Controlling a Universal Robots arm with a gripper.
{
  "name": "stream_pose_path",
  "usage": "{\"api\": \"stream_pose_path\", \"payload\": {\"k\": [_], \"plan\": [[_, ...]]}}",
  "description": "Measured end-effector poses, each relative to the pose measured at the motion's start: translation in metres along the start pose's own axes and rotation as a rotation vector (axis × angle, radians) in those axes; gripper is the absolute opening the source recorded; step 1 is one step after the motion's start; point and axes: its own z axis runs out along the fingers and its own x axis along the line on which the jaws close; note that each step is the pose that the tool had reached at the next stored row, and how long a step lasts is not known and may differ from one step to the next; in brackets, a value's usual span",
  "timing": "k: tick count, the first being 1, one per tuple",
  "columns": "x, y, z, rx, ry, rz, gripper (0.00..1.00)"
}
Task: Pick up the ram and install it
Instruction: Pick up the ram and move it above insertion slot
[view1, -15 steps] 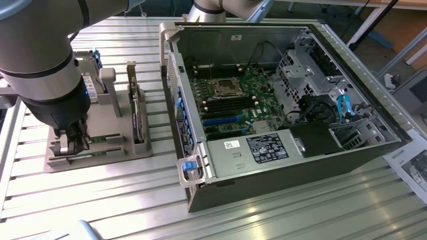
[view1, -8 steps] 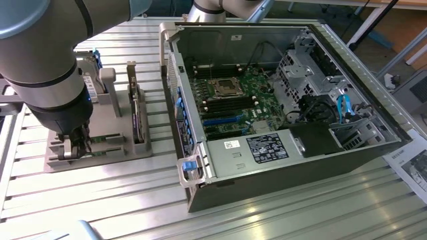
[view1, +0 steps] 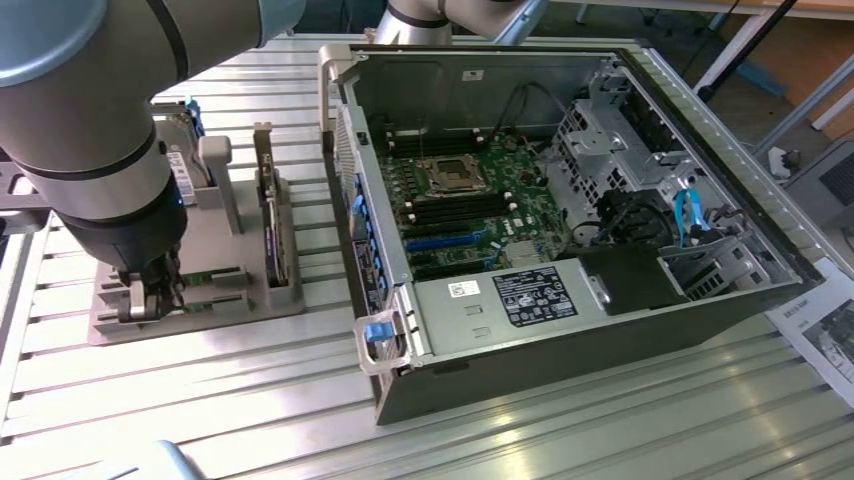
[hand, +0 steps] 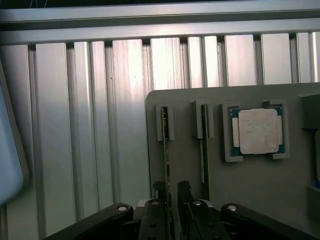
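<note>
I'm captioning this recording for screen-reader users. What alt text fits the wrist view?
The open hand straddles a ram stick standing on edge in a grey holder. A second stick stands in the next slot, and a square silver processor sits in a recess beyond it. The holder rests on a slatted metal table.
</note>
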Motion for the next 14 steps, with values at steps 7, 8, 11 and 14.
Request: {"api": "stream_pose_path", "payload": {"k": [7, 8, 11, 14], "plan": [[-0.001, -0.0123, -0.0005, -0.0002, 0.0000, 0.000, 0.24], [-0.001, -0.0143, -0.0006, -0.0002, 0.0000, 0.000, 0.24], [-0.001, -0.0173, -0.0007, -0.0002, -0.0001, 0.000, 0.24], [-0.001, -0.0173, -0.0007, -0.0003, 0.0000, 0.000, 0.24]]}}
